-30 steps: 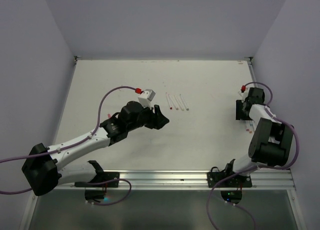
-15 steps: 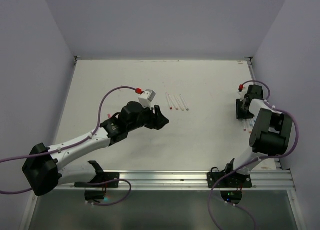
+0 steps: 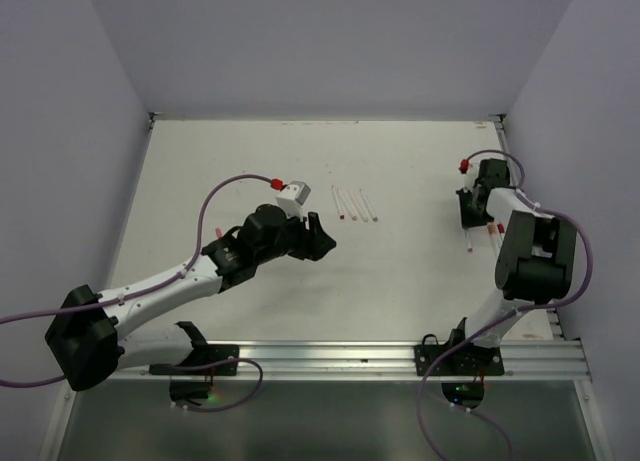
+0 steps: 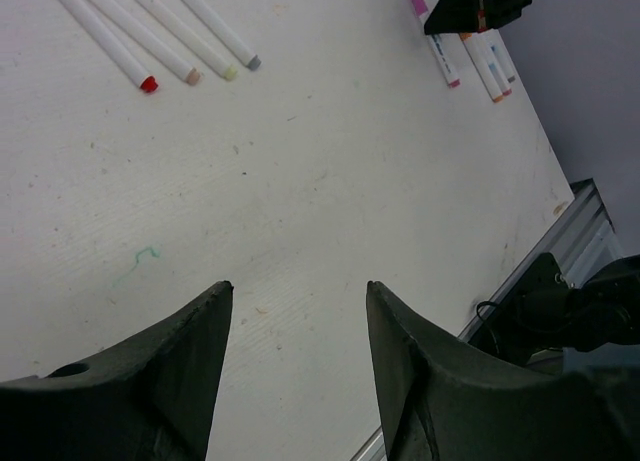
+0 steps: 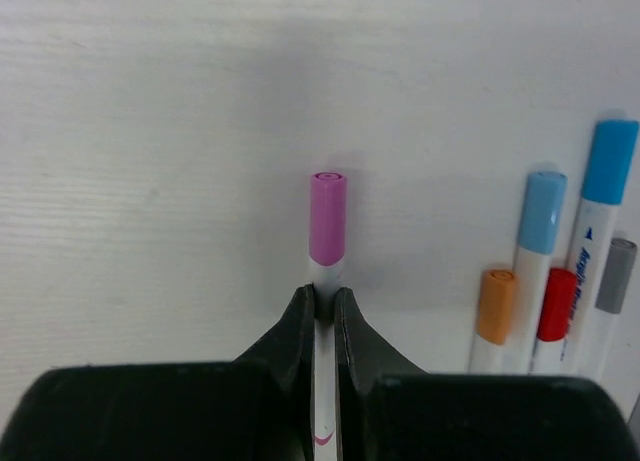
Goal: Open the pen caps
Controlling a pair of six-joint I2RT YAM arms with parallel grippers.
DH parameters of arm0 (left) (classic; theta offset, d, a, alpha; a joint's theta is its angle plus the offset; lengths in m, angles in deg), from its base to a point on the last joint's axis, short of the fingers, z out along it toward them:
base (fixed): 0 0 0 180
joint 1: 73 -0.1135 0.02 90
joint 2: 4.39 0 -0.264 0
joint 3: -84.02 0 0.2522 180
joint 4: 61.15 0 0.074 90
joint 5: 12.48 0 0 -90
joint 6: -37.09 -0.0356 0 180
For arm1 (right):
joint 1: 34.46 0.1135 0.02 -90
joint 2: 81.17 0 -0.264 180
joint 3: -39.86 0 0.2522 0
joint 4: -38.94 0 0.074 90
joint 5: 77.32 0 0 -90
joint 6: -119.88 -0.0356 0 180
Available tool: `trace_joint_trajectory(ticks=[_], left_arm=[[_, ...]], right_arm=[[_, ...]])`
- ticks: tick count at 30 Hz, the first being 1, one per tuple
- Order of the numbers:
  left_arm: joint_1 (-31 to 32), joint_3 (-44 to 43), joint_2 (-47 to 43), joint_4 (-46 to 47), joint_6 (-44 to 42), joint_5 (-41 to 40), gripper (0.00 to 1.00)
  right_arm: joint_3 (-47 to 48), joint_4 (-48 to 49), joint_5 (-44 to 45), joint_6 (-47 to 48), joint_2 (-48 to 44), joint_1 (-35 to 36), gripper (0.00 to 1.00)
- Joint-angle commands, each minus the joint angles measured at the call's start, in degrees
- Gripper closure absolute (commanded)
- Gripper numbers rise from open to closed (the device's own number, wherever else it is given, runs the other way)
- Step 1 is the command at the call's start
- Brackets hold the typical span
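My right gripper (image 5: 322, 291) is shut on the white barrel of a pen (image 5: 324, 326), just below its pink cap (image 5: 327, 218), which is on. In the top view this gripper (image 3: 467, 217) is at the right side of the table, with the pen (image 3: 469, 241) sticking out toward the near edge. Several capped pens lie beside it, with orange (image 5: 496, 306), light blue (image 5: 546, 212), red (image 5: 556, 304), blue (image 5: 610, 161) and grey (image 5: 620, 275) caps. My left gripper (image 4: 298, 291) is open and empty above bare table, mid-table in the top view (image 3: 322, 237). I see no loose caps.
Several uncapped white pens (image 3: 355, 205) lie in a row mid-table; they also show in the left wrist view (image 4: 150, 31). The capped group lies by the right edge (image 3: 494, 229). A metal rail (image 3: 350, 353) runs along the near edge.
My right gripper has moved left and a little farther back, away from the capped group, carrying the pink-capped pen. The left arm has barely moved.
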Motion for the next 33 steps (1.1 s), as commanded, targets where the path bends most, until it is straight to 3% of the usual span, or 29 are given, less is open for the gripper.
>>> trace_joint_trajectory(ticks=[1,7,10,15,21,28,33], left_arm=[[0.0,-3.0,-0.2,-0.1,-0.3,-1.9,0.41],[-0.9,-8.3,1.0,-6.5,-0.7,-4.2,0.42],[-4.4,-9.6,1.9,-6.4,0.3,2.6,0.41],[-11.6,-12.8,4.8,-7.9,1.2,10.0,0.42],[-12.3,-15.2,6.5,-6.8,1.8,10.7,0.43],[-12.3,-14.7,10.6,1.0,6.5,17.2,0.47],[-12.4,-14.3,11.7,1.8,7.0,17.8,0.48]], right_arm=[[5.4,0.2,-2.6,-5.5,-4.3,5.5,1.00],[13.5,-8.1,-5.6,-16.4,-5.5,17.7,1.00],[13.0,-9.4,-5.8,-20.5,-8.2,24.2,1.00],[0.6,3.4,-17.8,-30.3,-18.1,29.1,1.00],[-10.3,18.8,-28.2,-37.8,-25.8,33.2,1.00],[-9.3,23.4,-31.6,-39.7,-24.5,39.7,1.00],[-7.1,24.2,-31.7,-40.2,-23.4,42.0,1.00]])
